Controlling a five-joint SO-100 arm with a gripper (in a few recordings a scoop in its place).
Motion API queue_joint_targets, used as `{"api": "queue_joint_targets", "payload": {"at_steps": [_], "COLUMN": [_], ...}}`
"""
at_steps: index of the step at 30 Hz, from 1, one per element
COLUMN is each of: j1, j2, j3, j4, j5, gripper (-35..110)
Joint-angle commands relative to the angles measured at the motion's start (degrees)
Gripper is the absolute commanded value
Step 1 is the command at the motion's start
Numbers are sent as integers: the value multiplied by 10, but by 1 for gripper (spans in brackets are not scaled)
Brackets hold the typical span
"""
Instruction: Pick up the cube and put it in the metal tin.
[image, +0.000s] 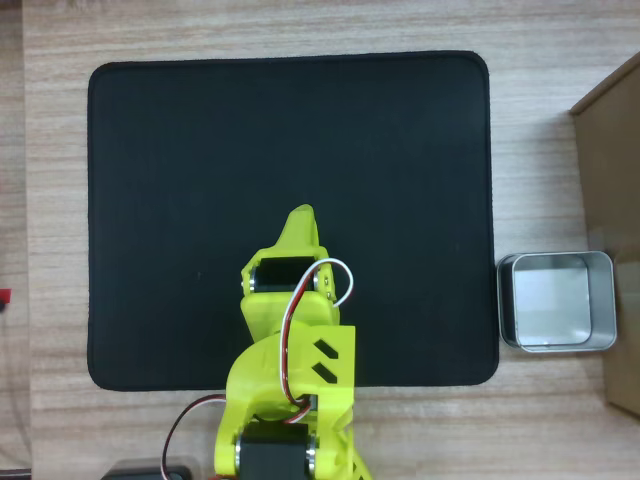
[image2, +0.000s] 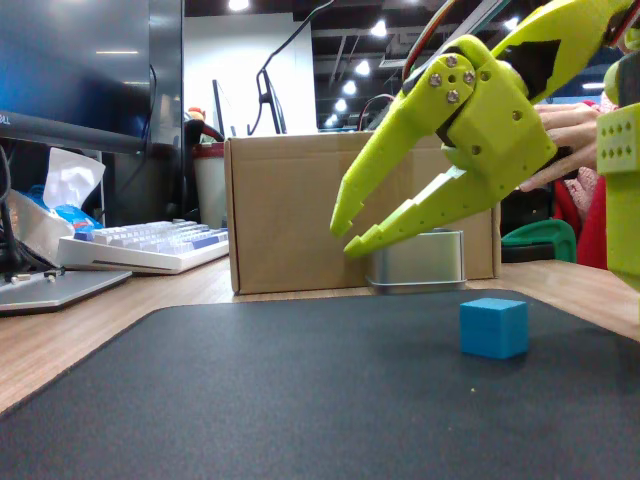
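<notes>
Lime-green two-finger hand (image2: 350, 232) hangs closed and empty above the black mat (image2: 250, 390). Small cyan-blue cube (image2: 493, 327) sits on the mat, below and right of fingertips in fixed view. Shiny square metal tin (image: 556, 301) sits on the desk (image: 300, 30) beside the mat.

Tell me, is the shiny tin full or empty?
Empty: the overhead view shows the metal tin's bare pale bottom. The cube sits on the mat.

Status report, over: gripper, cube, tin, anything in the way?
Gripper closed, empty, above the mat. Cube on the mat, untouched. Tin empty, beside the mat. Nothing in the way.
</notes>
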Motion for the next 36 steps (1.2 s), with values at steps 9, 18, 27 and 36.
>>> {"api": "queue_joint_targets", "payload": {"at_steps": [9,18,27,36], "j1": [-12,-18,-123,-193], "j2": [12,11,10,-24], "j3": [-76,-227,-241,-221], "j4": [72,191,255,293], "j5": [-26,-134,-208,-158], "gripper": [2,7,9,11]}}
